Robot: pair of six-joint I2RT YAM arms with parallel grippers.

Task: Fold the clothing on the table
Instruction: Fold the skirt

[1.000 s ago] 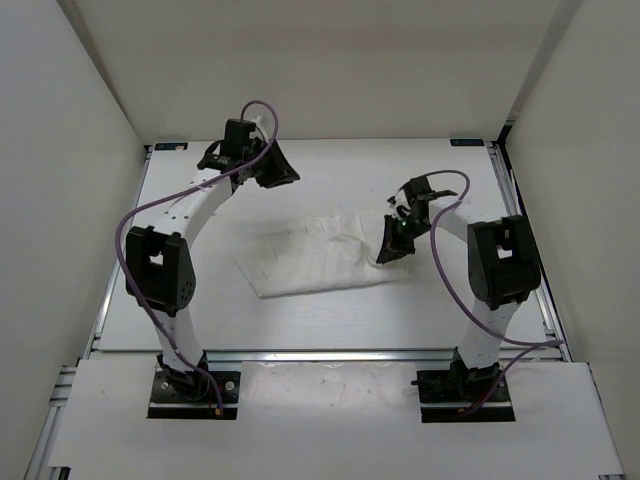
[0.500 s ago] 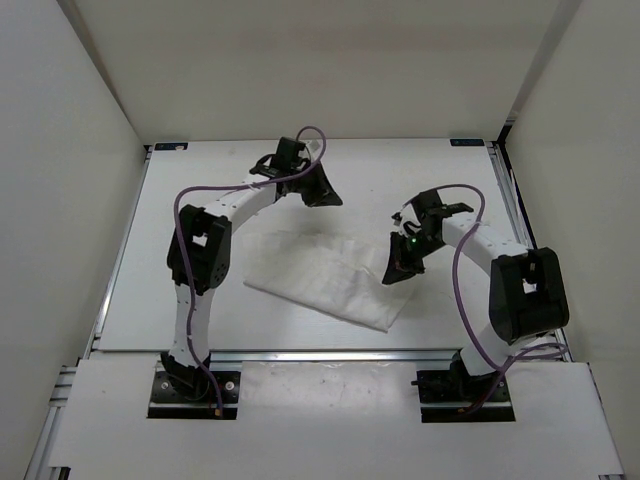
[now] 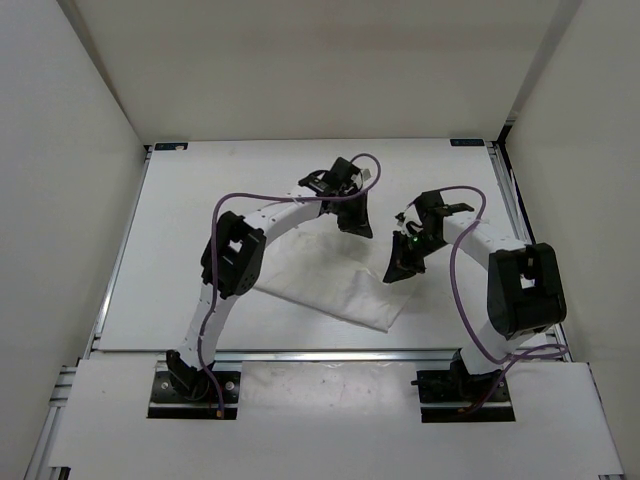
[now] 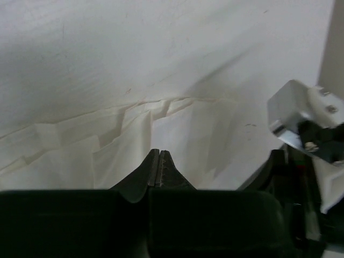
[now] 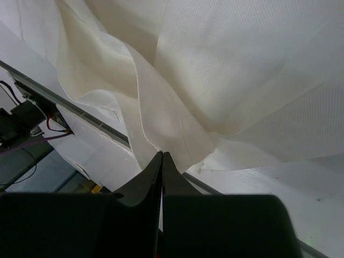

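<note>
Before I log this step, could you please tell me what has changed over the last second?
The left gripper swung right from the far middle of the table to the far edge of the clothing and shut; whether it pinches fabric is unclear. The clothing's near-right corner slid toward the near edge. The right gripper stayed shut on the clothing, moving up and toward the near edge.

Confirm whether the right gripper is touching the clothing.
Touching. In the right wrist view the right gripper is closed on a fold of the clothing, which drapes from its tips.
</note>
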